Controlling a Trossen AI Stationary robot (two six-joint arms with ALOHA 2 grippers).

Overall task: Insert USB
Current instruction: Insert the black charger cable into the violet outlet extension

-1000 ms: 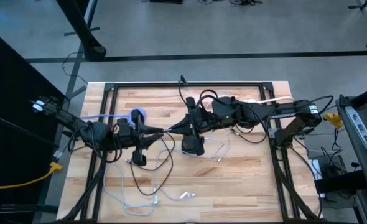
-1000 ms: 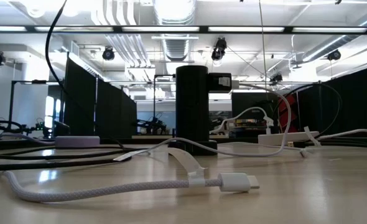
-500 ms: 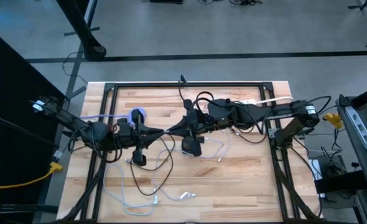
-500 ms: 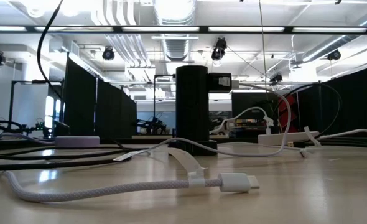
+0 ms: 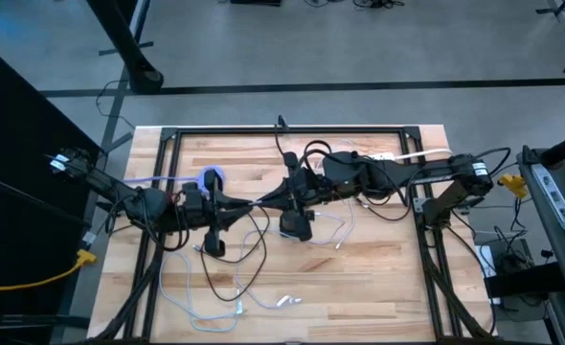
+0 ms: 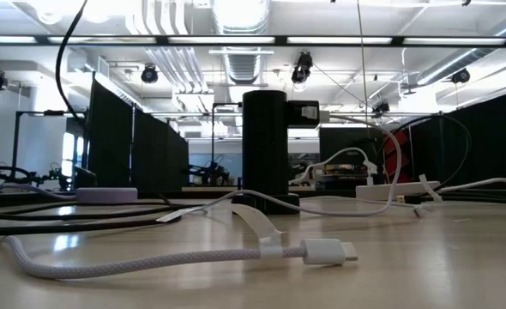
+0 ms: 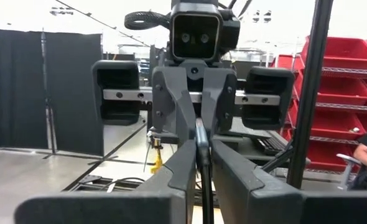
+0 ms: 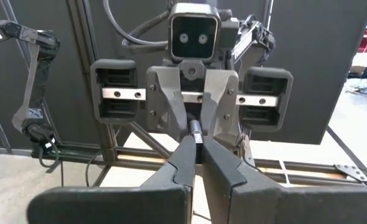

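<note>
Both tools meet tip to tip mid counter [image 5: 378, 278]. Left tool [image 5: 256, 202] pinches black cable [image 7: 201, 163], right tool [image 5: 268, 200] clamped on plug [image 8: 195, 129].

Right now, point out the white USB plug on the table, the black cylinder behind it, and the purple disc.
white USB plug [image 6: 326, 251], low view, on its white housing.
black cylinder [image 6: 264, 142], low view, mid-body.
purple disc [image 5: 212, 176], high view, on its upper rim.

arms: two, dark, jointed, black cables looped along them
left gripper [image 8: 195, 134]: dark grey tapered fingers, silver rail behind, black side blocks
camera above claw: black box, two round lenses
</note>
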